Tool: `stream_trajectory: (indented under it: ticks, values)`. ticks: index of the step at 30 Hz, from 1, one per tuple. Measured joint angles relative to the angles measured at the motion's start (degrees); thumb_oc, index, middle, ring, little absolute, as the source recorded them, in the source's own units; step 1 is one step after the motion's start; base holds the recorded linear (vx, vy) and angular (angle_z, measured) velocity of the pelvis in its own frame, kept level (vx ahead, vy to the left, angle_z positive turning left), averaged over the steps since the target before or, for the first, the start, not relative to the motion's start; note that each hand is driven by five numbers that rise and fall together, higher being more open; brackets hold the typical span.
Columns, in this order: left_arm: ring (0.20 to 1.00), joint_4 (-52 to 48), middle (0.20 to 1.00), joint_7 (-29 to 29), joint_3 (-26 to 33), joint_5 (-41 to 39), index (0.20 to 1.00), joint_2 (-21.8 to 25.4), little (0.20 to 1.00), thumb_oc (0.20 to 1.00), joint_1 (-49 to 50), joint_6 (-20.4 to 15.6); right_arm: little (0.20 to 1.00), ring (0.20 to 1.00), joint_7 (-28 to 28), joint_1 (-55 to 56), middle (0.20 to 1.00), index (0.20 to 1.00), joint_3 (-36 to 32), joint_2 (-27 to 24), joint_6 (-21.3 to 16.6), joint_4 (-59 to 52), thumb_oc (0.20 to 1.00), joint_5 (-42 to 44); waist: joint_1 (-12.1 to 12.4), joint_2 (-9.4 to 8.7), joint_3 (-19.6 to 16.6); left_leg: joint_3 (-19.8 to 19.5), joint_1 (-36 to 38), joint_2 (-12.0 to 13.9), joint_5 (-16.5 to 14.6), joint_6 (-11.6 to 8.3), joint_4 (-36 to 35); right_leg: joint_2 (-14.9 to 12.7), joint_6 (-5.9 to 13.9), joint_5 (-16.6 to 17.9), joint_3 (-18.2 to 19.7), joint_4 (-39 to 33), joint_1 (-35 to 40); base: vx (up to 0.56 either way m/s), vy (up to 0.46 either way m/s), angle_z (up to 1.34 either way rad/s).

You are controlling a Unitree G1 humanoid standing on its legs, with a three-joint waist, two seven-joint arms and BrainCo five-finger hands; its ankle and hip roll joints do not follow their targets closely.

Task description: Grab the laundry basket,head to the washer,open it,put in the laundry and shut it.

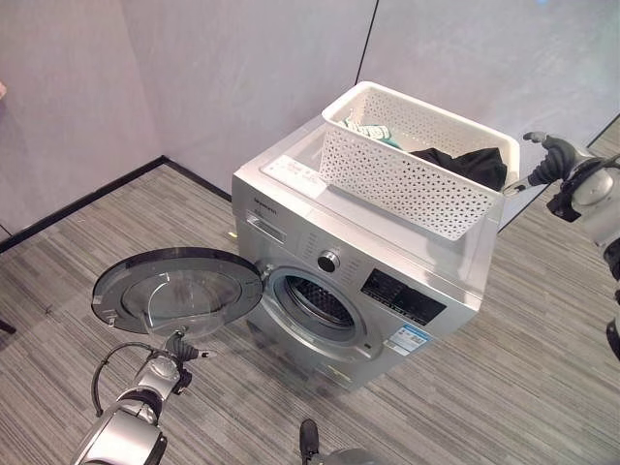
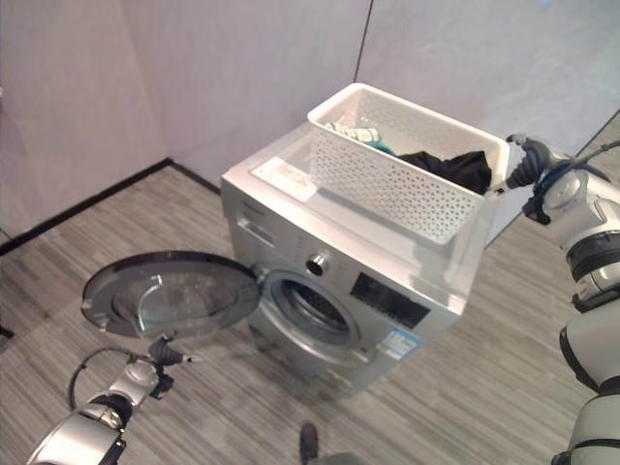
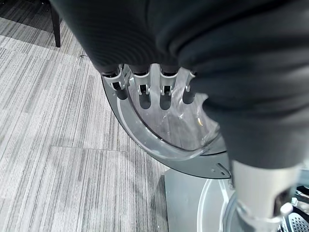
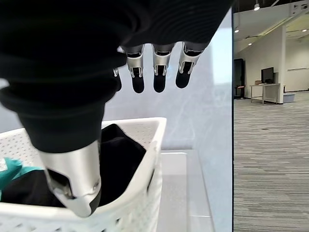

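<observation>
- Door (image 1: 177, 291) of the washer (image 1: 358, 281) hangs swung fully open to the left, its glass bowl facing me, so the opening step looks done.
- Nearest of all, the left hand (image 1: 181, 350) hovers low just in front of that door's near rim, fingers straight and apart, gripping nothing; its wrist view looks past the fingertips (image 3: 162, 92) onto the door's clear glass and dark ring.
- Behind the door, the round drum opening (image 1: 317, 301) stands exposed and I see no clothes inside it.
- Farther back, the white laundry basket (image 1: 407, 179) sits on top of the washer, towards its far right corner, so carrying it over looks finished too.
- The laundry is still in the basket: a dark garment (image 1: 470, 165) at the right end and a teal-and-white piece (image 1: 371, 130) at the far left end.
- Farthest right, the right hand (image 1: 550, 155) hangs just beyond the basket's right end, fingers relaxed and spread, clamped on nothing.
- Left to do, by my reading: move the clothes into the drum and shut the door.
- The right wrist view adds what the head views lack: the dark garment heaped against the basket's inner end wall and a room with desks far beyond a glass partition (image 4: 219, 87).
</observation>
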Motion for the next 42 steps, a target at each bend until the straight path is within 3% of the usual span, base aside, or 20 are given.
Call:
stream_trajectory:
  ticks: [8,14,33,35,36,37,39,42]
  values:
    - [1.0,0.0,1.0,0.0,-0.1,-0.2,1.0,0.2,1.0,1.0,-1.4,-0.1,1.0,1.0,-1.9,-2.8,1.0,1.0,-0.1,1.3,-0.2,6.2,1.0,0.1,0.2,0.17,0.1,-2.1,-3.8,2.3,1.1,-1.67,0.0,1.9,-1.19,0.0,-2.1,0.0,-2.8,0.03,-0.078,0.1]
    - [1.0,-0.2,1.0,0.2,-0.6,-2.0,1.0,0.0,1.0,1.0,-2.5,-0.2,1.0,1.0,-2.3,-3.7,1.0,1.0,0.4,5.4,-0.3,7.2,1.0,0.2,0.3,0.41,0.2,-2.8,-5.1,3.3,1.9,-2.69,0.0,2.8,-2.48,0.4,-2.8,0.0,-3.8,0.05,-0.043,0.04]
    - [1.0,-0.9,1.0,0.5,-0.7,-2.8,1.0,-0.3,1.0,1.0,-2.4,-0.9,1.0,1.0,-2.0,-4.0,1.0,1.0,4.5,10.3,-1.0,6.3,1.0,1.8,1.8,0.94,0.4,-4.6,-7.4,5.4,2.7,-4.07,0.0,4.7,-3.85,0.1,-4.4,0.0,-5.2,0.03,-0.039,0.03]
    - [1.0,-2.3,1.0,0.4,-2.4,-4.0,1.0,-0.2,1.0,1.0,-2.3,-1.1,0.896,0.896,-1.0,-4.1,0.896,0.896,4.1,10.1,-1.3,8.7,0.896,1.7,2.4,1.04,0.5,-5.2,-8.4,5.4,3.2,-4.17,0.0,4.6,-4.02,0.0,-4.9,0.1,-6.0,-0.01,-0.044,0.11]
    - [1.0,-2.6,1.0,0.4,-2.9,-4.0,1.0,-0.2,1.0,1.0,-2.2,-1.2,0.655,0.655,0.0,-4.2,0.655,0.655,4.2,10.0,-1.3,9.4,0.655,1.5,2.5,1.08,0.5,-5.7,-8.8,5.4,3.3,-4.14,0.0,4.6,-4.05,0.0,-5.2,0.1,-6.2,-0.02,-0.035,0.16]
    - [1.0,-3.1,1.0,0.4,-3.0,-4.1,1.0,-0.2,1.0,1.0,-1.8,-1.2,0.551,0.551,0.6,-4.2,0.551,0.551,4.2,9.8,-1.3,9.8,0.551,1.4,2.5,1.1,0.5,-5.9,-9.0,5.5,3.5,-4.16,0.0,4.7,-4.06,0.0,-5.4,0.1,-6.2,-0.01,-0.034,0.14]
    - [1.0,-4.7,1.0,-0.2,-5.1,-4.0,1.0,-0.2,1.0,1.0,-1.6,-1.2,0.203,0.203,3.3,-4.3,0.203,0.203,5.9,8.1,-1.2,10.3,0.203,-0.3,3.7,1.19,0.4,-6.0,-9.7,5.6,3.7,-4.25,0.0,4.7,-4.14,-0.2,-5.6,0.3,-6.9,0.0,-0.027,0.08]
    - [1.0,-6.4,1.0,-0.4,-5.1,-4.0,1.0,-0.2,1.0,1.0,-0.1,-1.3,0.2,0.2,5.7,-3.7,0.2,0.2,6.2,6.7,-1.3,10.2,0.2,-1.7,4.5,1.59,0.7,-6.4,-9.8,5.7,3.7,-4.06,0.0,4.7,-4.53,-0.7,-5.9,1.3,-7.2,0.0,-0.023,0.06]
